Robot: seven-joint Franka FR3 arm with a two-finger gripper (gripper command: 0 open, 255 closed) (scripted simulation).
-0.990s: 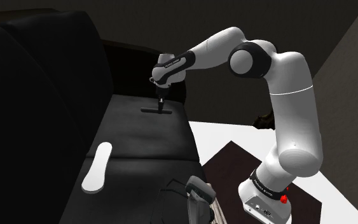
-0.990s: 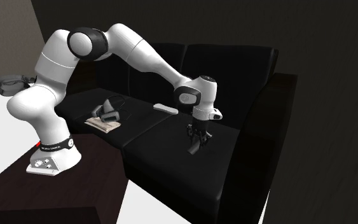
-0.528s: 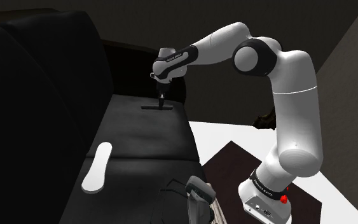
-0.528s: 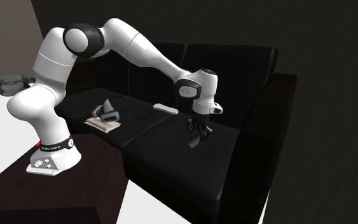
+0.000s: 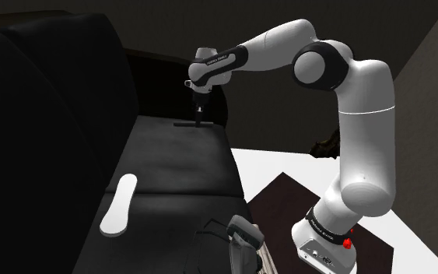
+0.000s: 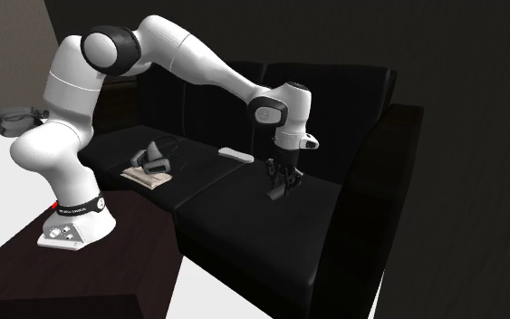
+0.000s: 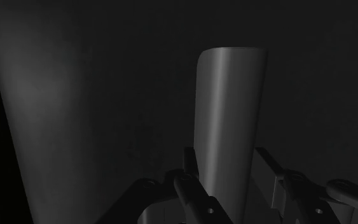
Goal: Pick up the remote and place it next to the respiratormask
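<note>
Bare seat cushion (image 5: 174, 159) is available on the black sofa (image 6: 244, 240) between the claw (image 5: 199, 119), clamped on the dark remote (image 7: 228, 114), and the white elongated object (image 5: 120, 204). Passage toward the shoulder view's left is blocked by the backrest (image 5: 46, 109). The armrest (image 6: 396, 136) is located just beyond the claw. The seat's near end is occupied by the respirator mask (image 5: 242, 236).

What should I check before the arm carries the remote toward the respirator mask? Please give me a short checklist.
1. Gripper shut on the remote: ok, both fingers clasp it.
2. Remote clear of the sofa seat: cannot tell.
3. Respirator mask located: ok, on the sofa near the stand.
4. Bare seat beside the mask: ok.
5. Low path free: not ok, a white oblong object lies between gripper and mask.
</note>
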